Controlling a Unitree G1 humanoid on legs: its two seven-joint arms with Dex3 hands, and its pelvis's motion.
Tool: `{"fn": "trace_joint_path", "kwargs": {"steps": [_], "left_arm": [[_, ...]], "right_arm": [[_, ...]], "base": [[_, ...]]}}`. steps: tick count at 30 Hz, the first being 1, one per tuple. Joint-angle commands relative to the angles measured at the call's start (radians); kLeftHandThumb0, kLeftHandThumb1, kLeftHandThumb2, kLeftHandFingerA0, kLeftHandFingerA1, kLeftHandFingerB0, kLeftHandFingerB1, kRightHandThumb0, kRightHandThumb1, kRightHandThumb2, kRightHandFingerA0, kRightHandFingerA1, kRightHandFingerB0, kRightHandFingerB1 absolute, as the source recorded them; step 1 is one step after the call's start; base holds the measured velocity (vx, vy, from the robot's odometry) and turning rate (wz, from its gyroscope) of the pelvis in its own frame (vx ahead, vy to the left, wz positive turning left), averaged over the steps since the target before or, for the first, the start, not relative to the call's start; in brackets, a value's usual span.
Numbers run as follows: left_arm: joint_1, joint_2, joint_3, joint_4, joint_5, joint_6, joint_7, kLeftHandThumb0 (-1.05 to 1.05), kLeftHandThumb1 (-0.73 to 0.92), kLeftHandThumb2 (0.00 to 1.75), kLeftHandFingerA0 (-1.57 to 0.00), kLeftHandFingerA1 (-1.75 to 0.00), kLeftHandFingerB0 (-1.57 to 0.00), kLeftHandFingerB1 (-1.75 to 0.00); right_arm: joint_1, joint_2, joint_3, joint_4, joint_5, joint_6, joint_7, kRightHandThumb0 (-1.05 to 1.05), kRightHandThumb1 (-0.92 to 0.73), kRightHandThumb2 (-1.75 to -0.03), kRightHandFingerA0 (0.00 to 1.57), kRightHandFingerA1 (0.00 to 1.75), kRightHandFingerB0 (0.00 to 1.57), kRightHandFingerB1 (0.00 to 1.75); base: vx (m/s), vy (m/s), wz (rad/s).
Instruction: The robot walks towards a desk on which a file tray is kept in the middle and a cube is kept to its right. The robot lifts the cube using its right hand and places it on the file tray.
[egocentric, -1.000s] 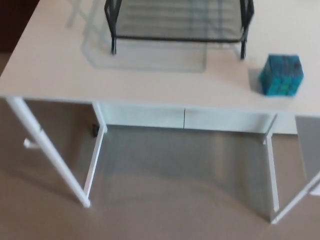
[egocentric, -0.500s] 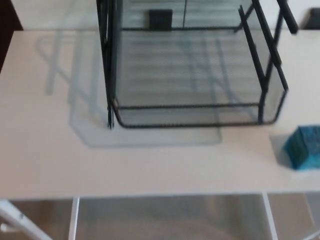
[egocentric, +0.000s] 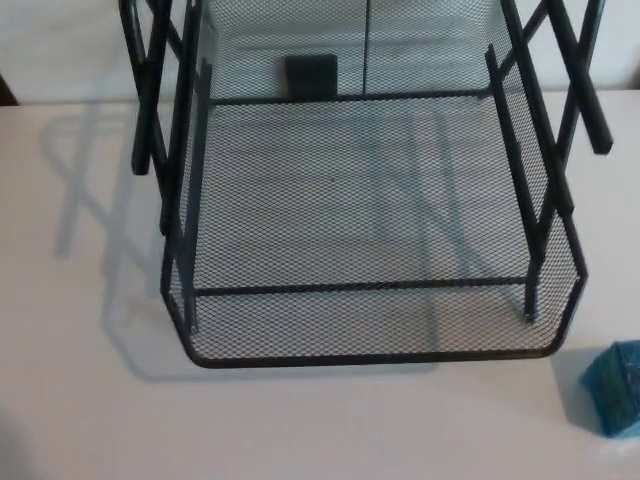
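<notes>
Step in hand, as judged: the approach is ending and the grasp is not yet begun. Neither robot hand is in frame, so its fingers cannot be judged spread or pressed together. The blue-green cube (egocentric: 615, 390) rests on the white surface (egocentric: 80, 400) on the right robot hand's side, near the front right corner of the black wire-mesh file tray (egocentric: 370, 357) but apart from it. Next move: bring 1 robot hand, the right, over the cube, then lift it above the tray rim.

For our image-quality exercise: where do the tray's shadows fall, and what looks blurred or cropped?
Head view: the file tray casts faint shadows leftward on the desk; its mesh is fairly sharp; the cube is soft, cropped at the right edge.
</notes>
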Motion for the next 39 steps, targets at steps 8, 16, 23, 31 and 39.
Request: {"fn": "trace_joint_path", "kwargs": {"steps": [8, 16, 23, 31, 39], "left_arm": [[0.037, 0.044, 0.038, 0.0, -0.024, 0.0, -0.021, -0.97, 0.68, 1.16, -0.27, -0.75, -0.23, -0.67], [0.029, 0.05, 0.033, 0.002, -0.009, -0.001, -0.017, -0.94, 0.91, 0.69, -0.26, -0.79, -0.22, -0.66], [0.027, 0.049, 0.054, 0.001, -0.021, 0.013, -0.024, -0.96, 0.69, 1.18, -0.24, -0.72, -0.19, -0.65], [0.028, 0.048, 0.048, 0.005, -0.011, 0.01, -0.016, -0.95, 0.91, 0.69, -0.24, -0.8, -0.2, -0.66], [0.028, 0.048, 0.05, 0.017, -0.009, -0.009, -0.015, -1.01, 0.91, 0.65, -0.27, -0.89, -0.22, -0.74]], "right_arm": [[0.038, -0.091, 0.075, -0.069, -0.261, 0.149, -0.079, -0.76, -0.47, -0.85, 0.6, 0.55, 0.35, 0.49], [0.028, -0.084, 0.055, -0.08, -0.29, 0.154, -0.066, -0.76, -0.47, -0.85, 0.6, 0.55, 0.35, 0.49], [0.024, -0.081, 0.039, -0.087, -0.312, 0.152, -0.055, -0.76, -0.47, -0.85, 0.6, 0.55, 0.35, 0.49], [0.03, -0.08, 0.019, -0.094, -0.331, 0.147, -0.049, -0.76, -0.47, -0.85, 0.6, 0.55, 0.35, 0.49], [0.03, -0.08, 0.005, -0.099, -0.343, 0.144, -0.043, -0.76, -0.47, -0.85, 0.6, 0.55, 0.35, 0.49]], "base": [[-0.08, 0.205, -0.06], [-0.23, -0.025, -0.03], [-0.25, -0.023, -0.03], [-0.12, 0.124, -0.05], [-0.03, 0.205, -0.03]]}}
